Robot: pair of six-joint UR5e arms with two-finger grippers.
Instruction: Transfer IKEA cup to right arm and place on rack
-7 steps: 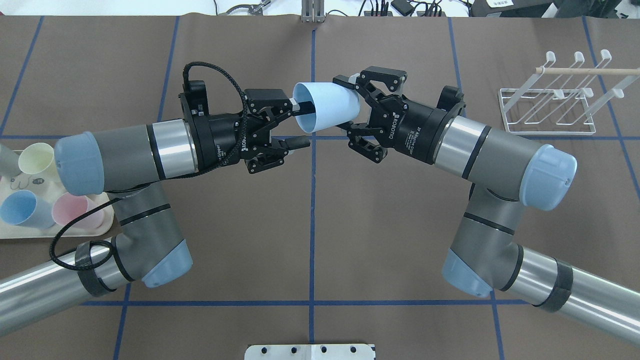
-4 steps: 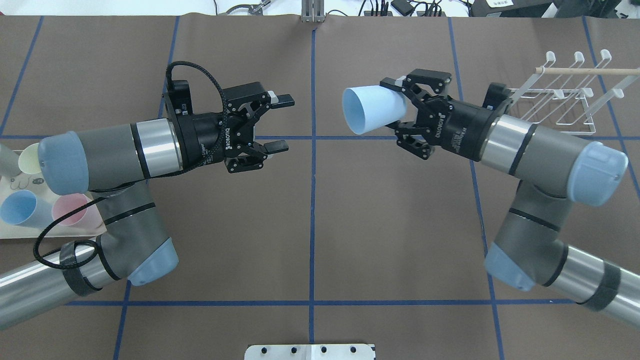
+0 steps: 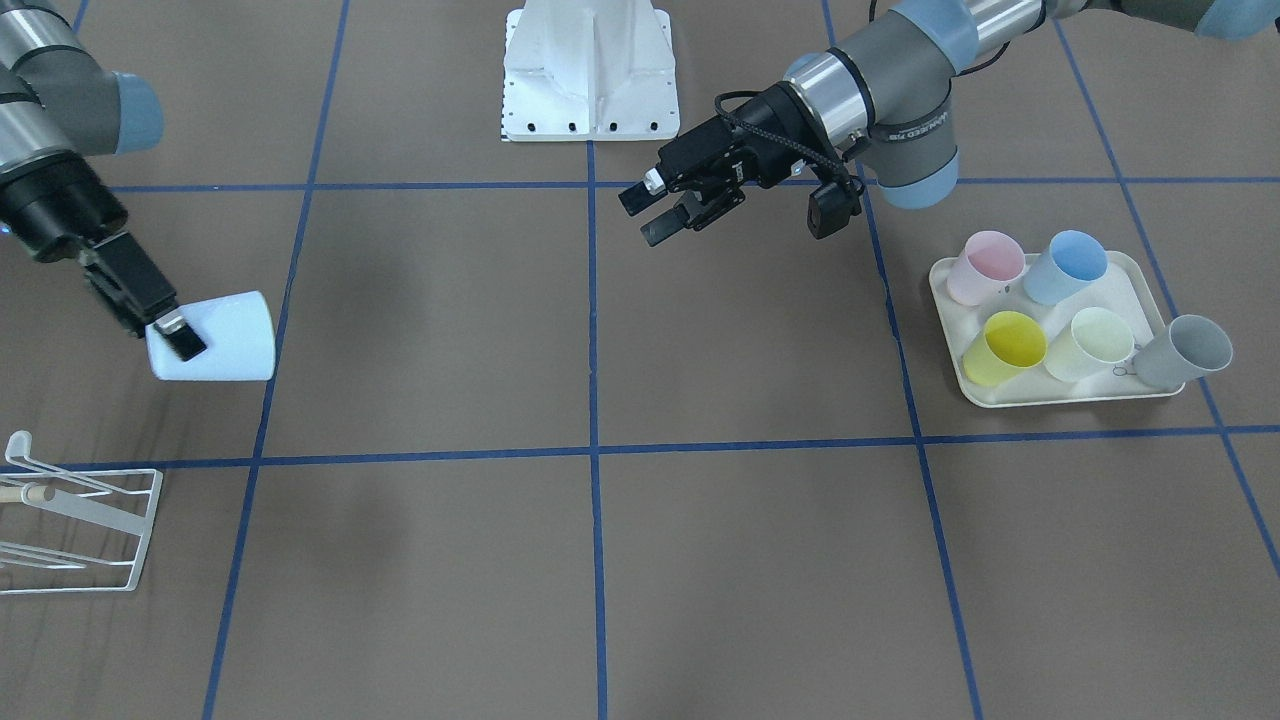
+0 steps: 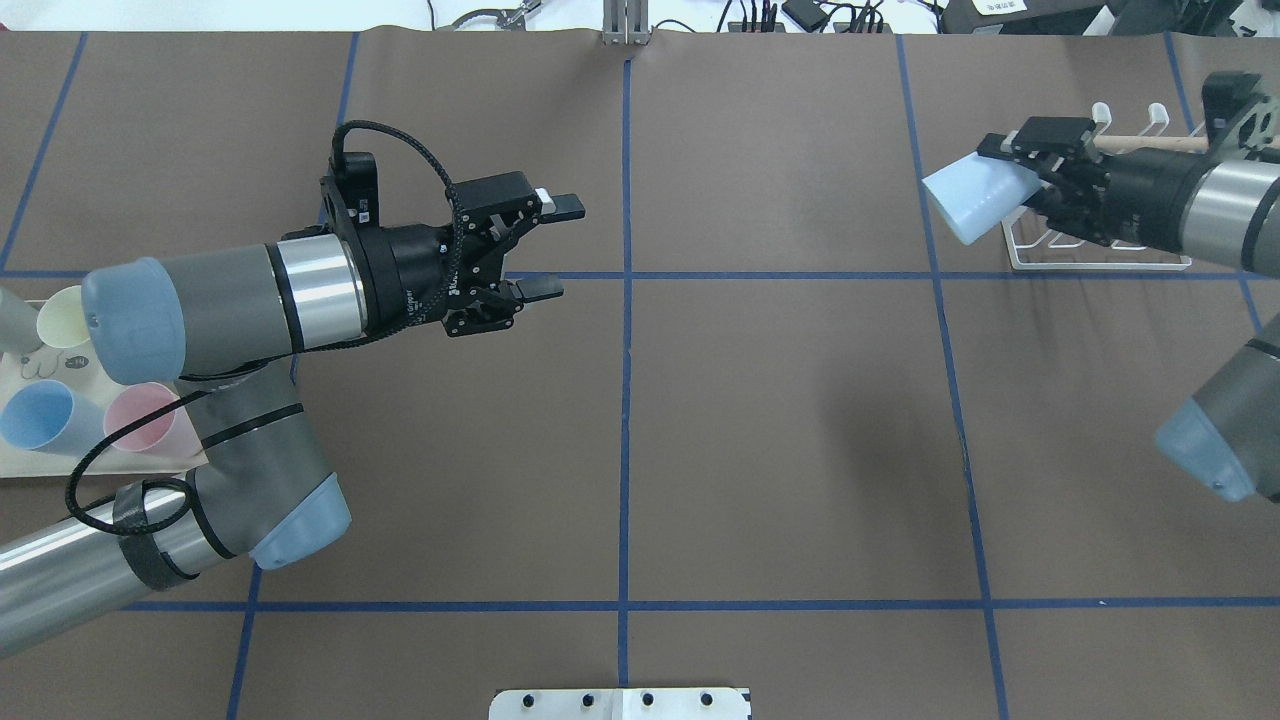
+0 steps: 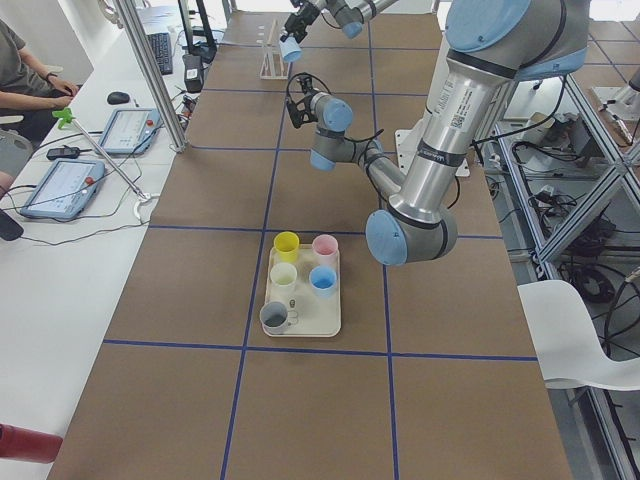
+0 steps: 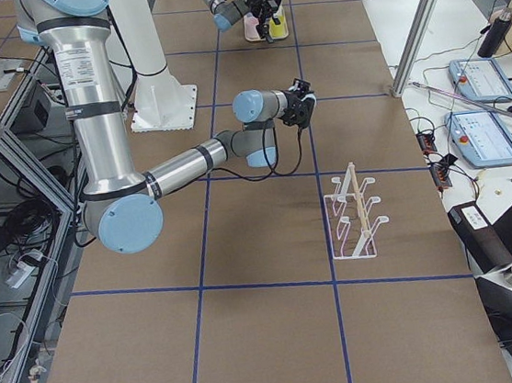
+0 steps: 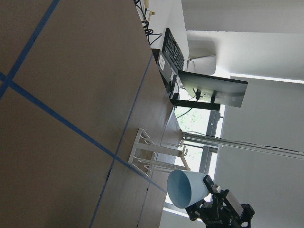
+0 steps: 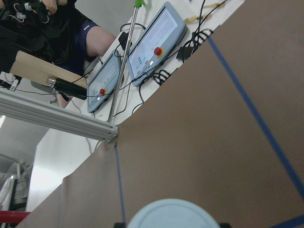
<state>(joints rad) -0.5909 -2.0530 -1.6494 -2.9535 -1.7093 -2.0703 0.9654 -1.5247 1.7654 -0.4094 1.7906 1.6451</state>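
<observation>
I have the pale blue plastic cup (image 4: 972, 202) clamped in the right fingers (image 3: 181, 341), gripped at its narrow closed end. It lies on its side in the air above the brown desk (image 4: 760, 420), with its mouth turned toward the desk's middle. In the overhead view it sits at the inner corner of the small white wire rack with the pale wooden rod (image 4: 1100, 264) and overlaps it. From the front-facing camera I read the cup as apart from the rack, on the robot's side of it, and not on any rod. My right wrist camera shows only the cup's round base at the bottom edge, with desk beyond.

The left fingers (image 4: 566, 207) stand apart with nothing between them. They hover over the left half of the desk, just short of the blue tape centre line (image 4: 626, 400), pointing toward the right arm and well apart from the cup.

At the desk's left end sits the cream tray (image 3: 1060, 400). On it are a pink cup (image 3: 985, 266), a blue cup (image 3: 1072, 266), a yellow cup (image 3: 1010, 346) and a pale yellow cup (image 3: 1095, 341). A grey cup (image 3: 1186, 351) sits at its outer corner, partly over the edge.

From the left-end camera I see a seated person (image 5: 22, 72) at a white side bench.
</observation>
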